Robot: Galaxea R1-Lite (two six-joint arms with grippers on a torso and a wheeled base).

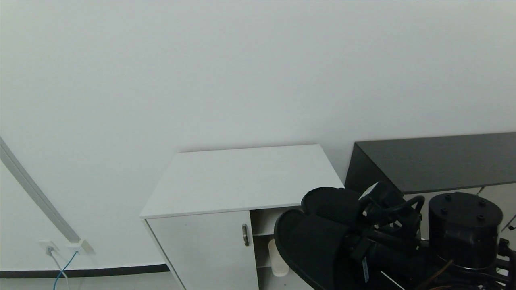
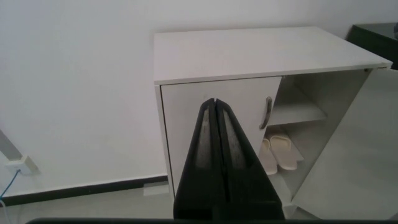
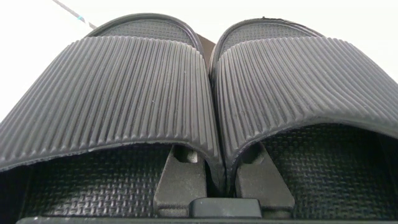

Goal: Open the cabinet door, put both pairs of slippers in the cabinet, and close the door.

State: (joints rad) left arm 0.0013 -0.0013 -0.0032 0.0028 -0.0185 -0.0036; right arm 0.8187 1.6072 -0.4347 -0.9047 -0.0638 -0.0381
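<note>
A white cabinet [image 1: 238, 177] stands against the wall. Its left door [image 1: 205, 249] with a metal handle [image 1: 245, 235] is closed, and the right compartment [image 2: 298, 124] is open. A cream pair of slippers [image 2: 280, 152] lies on a lower shelf inside, with one cream slipper [image 1: 278, 257] peeking out in the head view. My right gripper [image 3: 217, 177] is shut on the black pair of slippers [image 3: 211, 93], clamping their two inner edges together. The black slippers [image 1: 318, 237] hang in front of the open compartment. My left gripper [image 2: 214, 104] is shut and empty, held in front of the closed door [image 2: 211, 112].
A dark table [image 1: 435, 161] stands close to the right of the cabinet. A wall socket with cables [image 1: 50, 247] sits low at the left, beside a slanted cable duct [image 1: 36, 193]. A pale panel [image 2: 360, 155], apparently the open right door, stands beside the compartment.
</note>
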